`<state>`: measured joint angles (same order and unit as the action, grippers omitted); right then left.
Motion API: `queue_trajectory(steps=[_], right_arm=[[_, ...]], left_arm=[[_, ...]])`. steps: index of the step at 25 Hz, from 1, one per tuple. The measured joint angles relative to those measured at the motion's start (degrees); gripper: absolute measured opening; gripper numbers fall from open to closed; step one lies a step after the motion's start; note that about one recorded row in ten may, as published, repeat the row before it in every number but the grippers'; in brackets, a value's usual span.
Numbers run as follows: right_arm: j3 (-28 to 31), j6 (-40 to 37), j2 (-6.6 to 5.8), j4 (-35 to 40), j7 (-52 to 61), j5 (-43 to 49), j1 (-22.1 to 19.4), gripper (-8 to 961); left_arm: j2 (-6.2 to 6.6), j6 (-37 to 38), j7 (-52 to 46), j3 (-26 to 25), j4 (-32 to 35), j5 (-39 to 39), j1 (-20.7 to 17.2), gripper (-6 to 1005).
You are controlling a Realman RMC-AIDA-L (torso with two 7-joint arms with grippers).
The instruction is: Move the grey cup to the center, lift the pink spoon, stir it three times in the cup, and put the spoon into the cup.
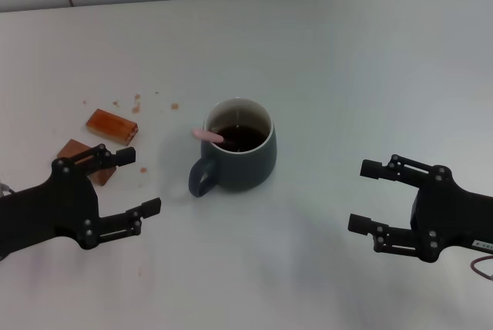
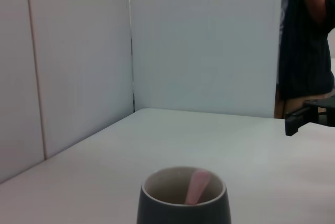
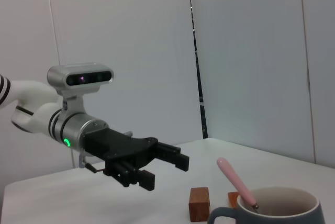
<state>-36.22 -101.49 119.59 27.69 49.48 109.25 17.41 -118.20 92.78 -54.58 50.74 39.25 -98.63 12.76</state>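
I have one squat slate-grey ceramic mug (image 1: 241, 147) with a loop handle, white inside and holding dark brown liquid, standing on the white table (image 1: 347, 68) roughly between my two grippers and a little beyond both. One small spoon with a pale pink handle (image 1: 208, 136) sits in it, the handle leaning out over the rim on the side nearer the left gripper, the bowl end down in the liquid. My left gripper (image 1: 137, 183) hovers low over the table with its jaws spread apart and nothing between them; the mug's handle points toward the space just past its fingertips. My right gripper (image 1: 366, 196) sits on the opposite side, well apart from the mug, jaws likewise spread and empty. I count two brown rectangular blocks (image 1: 112, 126), both close to the left gripper: one lies just beyond its far finger, the other is partly hidden beneath that finger. A few brown crumbs (image 1: 137, 106) are scattered on the table past the blocks.
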Motion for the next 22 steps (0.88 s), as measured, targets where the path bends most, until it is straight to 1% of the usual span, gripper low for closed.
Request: queue_trajectory(steps=[1, 3, 22], right_arm=[[-0.04, 0.08, 0.01, 0.02, 0.00, -0.03, 0.15, 795], [-0.04, 0.09, 0.02, 0.03, 0.00, -0.04, 0.27, 795], [-0.34, 1.03, 0.03, -0.18, 0.00, -0.10, 1.46, 795]], left_arm=[[0.05, -0.01, 0.29, -0.07, -1.41, 0.07, 0.26, 814], [0.05, 0.00, 0.31, -0.08, -1.69, 0.06, 0.31, 814], [-0.10, 0.15, -0.06, 0.29, -2.02, 0.14, 0.40, 815]])
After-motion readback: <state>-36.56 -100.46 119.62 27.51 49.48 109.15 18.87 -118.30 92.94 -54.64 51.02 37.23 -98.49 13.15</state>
